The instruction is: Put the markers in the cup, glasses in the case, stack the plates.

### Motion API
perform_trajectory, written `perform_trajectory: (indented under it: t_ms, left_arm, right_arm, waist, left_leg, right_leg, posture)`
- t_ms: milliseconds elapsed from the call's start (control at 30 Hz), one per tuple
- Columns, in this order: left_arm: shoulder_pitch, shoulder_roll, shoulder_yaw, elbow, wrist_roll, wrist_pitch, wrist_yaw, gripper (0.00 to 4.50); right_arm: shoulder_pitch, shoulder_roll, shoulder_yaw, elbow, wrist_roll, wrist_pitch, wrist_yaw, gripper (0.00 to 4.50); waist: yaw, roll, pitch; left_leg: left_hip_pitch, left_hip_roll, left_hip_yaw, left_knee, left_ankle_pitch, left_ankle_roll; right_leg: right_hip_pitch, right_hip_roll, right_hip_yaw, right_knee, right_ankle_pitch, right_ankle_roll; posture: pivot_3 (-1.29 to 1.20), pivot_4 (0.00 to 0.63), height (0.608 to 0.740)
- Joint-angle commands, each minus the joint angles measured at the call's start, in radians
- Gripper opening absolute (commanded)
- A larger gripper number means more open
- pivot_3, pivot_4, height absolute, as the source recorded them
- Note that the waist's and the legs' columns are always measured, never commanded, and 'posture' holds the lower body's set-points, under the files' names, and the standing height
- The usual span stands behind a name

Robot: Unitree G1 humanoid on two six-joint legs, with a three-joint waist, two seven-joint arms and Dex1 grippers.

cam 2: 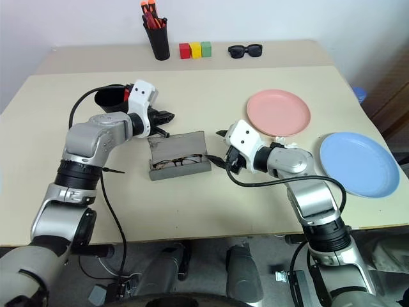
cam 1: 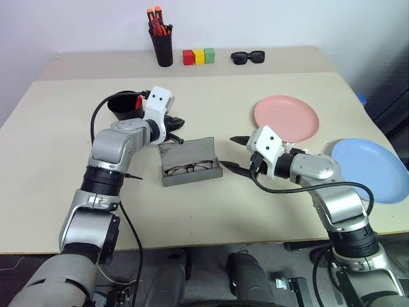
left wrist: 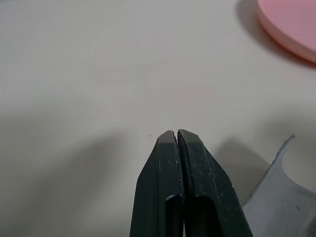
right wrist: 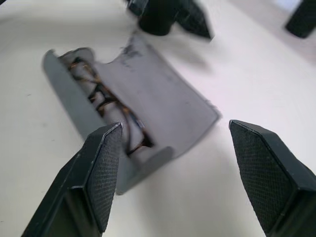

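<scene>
Glasses [right wrist: 106, 106] inside open case [right wrist: 163, 106], right jaws spread; left jaws pressed together.

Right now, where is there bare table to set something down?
Free: the near edge in front of the case, and the stretch between the cup and pink plate. Crowded: around the case, with left gripper and right gripper flanking it.

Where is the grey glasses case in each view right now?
Left eye: glasses case centre, lid open.
Right eye: centre-left.
Left wrist: grey lid edge in a corner.
Right wrist: ahead of the open fingers.
Shared landmark: pink plate, beyond the case.
</scene>
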Motion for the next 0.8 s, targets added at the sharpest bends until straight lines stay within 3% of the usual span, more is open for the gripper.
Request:
perform_trajectory:
  t_ms: [33, 200, 433, 633, 800]
  left_arm:
    - [-0.015, 0.037, -0.045, -0.019, 0.011, 0.028, -0.099, 0.02]
    - [0.067, 0.126, -0.115, -0.137, 0.022, 0.007, -0.249, 0.02]
    - [0.259, 0.239, -0.090, -0.389, -0.016, -0.070, -0.398, 0.02]
    - [0.342, 0.229, -0.021, -0.467, -0.028, -0.119, -0.371, 0.02]
    - [0.322, 0.212, 0.004, -0.414, 0.005, -0.027, -0.254, 0.02]
  right_arm:
    - [0.009, -0.032, -0.066, -0.067, 0.034, 0.015, -0.017, 3.50]
    - [-0.002, -0.066, -0.107, -0.040, 0.059, 0.004, -0.022, 3.50]
    - [-0.070, -0.082, -0.116, 0.113, 0.046, -0.034, -0.036, 3.50]
    - [-0.125, -0.088, -0.090, 0.263, -0.011, -0.077, -0.070, 3.50]
    - [-0.123, -0.086, -0.083, 0.271, -0.002, -0.114, -0.048, 3.50]
  waist:
    - [0.003, 0.000, 0.000]
    - [0.000, 0.000, 0.000]
    - [0.002, 0.000, 0.000]
    - [0.007, 0.000, 0.000]
    - [0.005, 0.000, 0.000]
  left_leg:
    - [0.000, 0.000, 0.000, 0.000, 0.000, 0.000]
    - [0.000, 0.000, 0.000, 0.000, 0.000, 0.000]
    - [0.000, 0.001, -0.001, -0.001, 0.000, 0.000]
    - [-0.001, 0.002, -0.001, 0.000, 0.000, 0.000]
    - [-0.001, 0.001, -0.001, 0.000, 0.000, 0.000]
  right_leg:
    - [0.000, 0.000, 0.000, 0.000, 0.000, 0.000]
    - [0.000, 0.000, 0.000, -0.001, 0.000, 0.000]
    - [0.000, -0.001, 0.000, -0.002, 0.000, -0.001]
    - [0.001, -0.002, 0.000, -0.004, 0.000, -0.001]
    - [0.001, -0.002, 0.000, -0.004, 0.000, -0.001]
  posture:
    - [0.00, 0.150, 0.740]
    - [0.00, 0.150, 0.740]
    - [0.00, 0.150, 0.740]
    - [0.00, 0.150, 0.740]
    - [0.00, 0.150, 0.740]
